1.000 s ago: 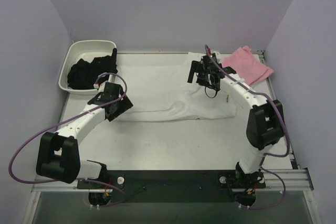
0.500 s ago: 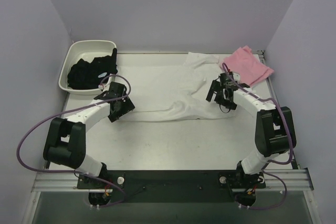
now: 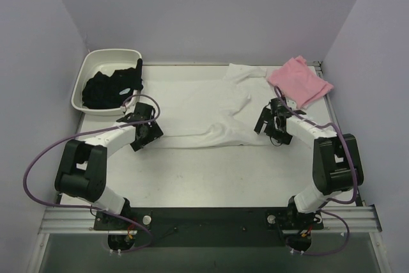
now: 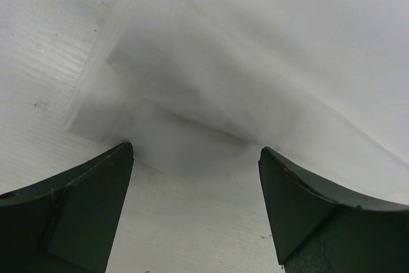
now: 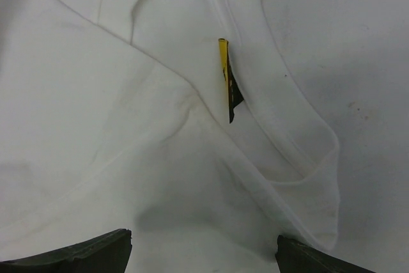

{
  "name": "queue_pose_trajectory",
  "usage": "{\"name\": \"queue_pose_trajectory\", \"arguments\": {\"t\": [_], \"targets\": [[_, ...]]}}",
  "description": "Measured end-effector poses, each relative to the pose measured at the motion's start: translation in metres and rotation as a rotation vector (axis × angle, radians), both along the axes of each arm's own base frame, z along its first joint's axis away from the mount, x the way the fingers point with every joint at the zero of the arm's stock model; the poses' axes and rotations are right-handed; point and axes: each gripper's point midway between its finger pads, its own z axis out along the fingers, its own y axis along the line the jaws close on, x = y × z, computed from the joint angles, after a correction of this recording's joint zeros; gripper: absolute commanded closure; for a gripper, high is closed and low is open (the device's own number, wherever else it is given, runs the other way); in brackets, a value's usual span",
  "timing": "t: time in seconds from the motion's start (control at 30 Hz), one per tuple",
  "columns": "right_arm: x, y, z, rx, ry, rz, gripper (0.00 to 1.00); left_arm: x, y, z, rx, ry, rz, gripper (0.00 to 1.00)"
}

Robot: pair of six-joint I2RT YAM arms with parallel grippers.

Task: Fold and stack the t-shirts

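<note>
A white tub [image 3: 82,81] sits at the upper left of the frame on the white table [image 3: 211,174], holding crumpled black cloth [image 3: 105,89].

Bench [image 3: 211,171], white top. On it: white t-shirt [image 3: 198,110], spread across the middle; pink t-shirt [image 3: 300,80], far right corner; white tub [image 3: 86,71], far left corner.

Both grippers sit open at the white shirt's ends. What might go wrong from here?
1. The right gripper hangs over overlapping folds beside the yellow neck tag. Closing there may pinch several layers and skew the fold.
2. The left gripper straddles a thin, flat corner of the white t-shirt and may miss it or catch only one layer.
</note>
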Motion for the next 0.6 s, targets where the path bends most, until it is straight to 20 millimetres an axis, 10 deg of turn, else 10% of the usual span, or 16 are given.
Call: {"name": "queue_pose_trajectory", "arguments": {"t": [0.6], "targets": [[-0.068,-0.034,-0.011,-0.048,0.047,-0.144,0.01,-0.048,0.031,-0.001,0.035,0.014,0.06,0.11]]}}
